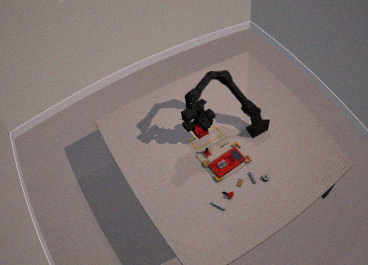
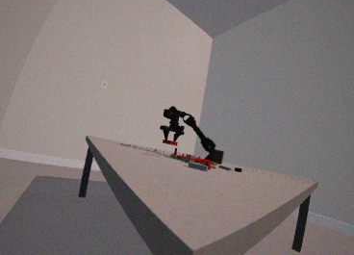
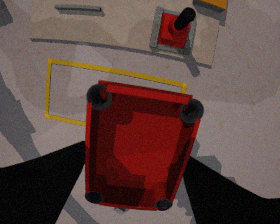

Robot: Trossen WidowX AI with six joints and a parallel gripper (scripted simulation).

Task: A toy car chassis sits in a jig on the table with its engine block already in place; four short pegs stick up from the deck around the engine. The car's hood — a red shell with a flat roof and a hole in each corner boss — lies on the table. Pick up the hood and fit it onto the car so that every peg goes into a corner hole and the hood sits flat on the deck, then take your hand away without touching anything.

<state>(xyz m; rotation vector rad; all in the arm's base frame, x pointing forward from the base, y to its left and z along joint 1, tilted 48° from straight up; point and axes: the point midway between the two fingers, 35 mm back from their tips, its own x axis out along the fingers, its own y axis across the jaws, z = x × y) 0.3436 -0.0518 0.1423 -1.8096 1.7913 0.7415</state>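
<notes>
The red hood [image 1: 201, 133] [image 2: 169, 142] [image 3: 146, 145] is in the air above the table, its underside and four dark corner bosses facing the wrist camera. My gripper [image 2: 171, 140] [image 3: 136, 155] is shut on the hood, one finger at each long side. The hood hangs over the yellow outlined rectangle [image 1: 219, 134] [image 3: 49, 90]. The red car chassis [image 1: 235, 155] sits in the jig with the grey engine block [image 1: 221, 164] on its deck, lower right of the hood in the top view. The chassis is outside the wrist view. The pegs are too small to tell.
A red block with a black upright handle [image 1: 207, 152] [image 3: 173, 31] stands in a grey holder beside the chassis. Near the jig lie a grey ring [image 1: 265, 177], a grey bar [image 1: 251, 178], a tan block [image 1: 240, 182], a red and black part [image 1: 229, 194] and a long bolt-like piece [image 1: 217, 206].
</notes>
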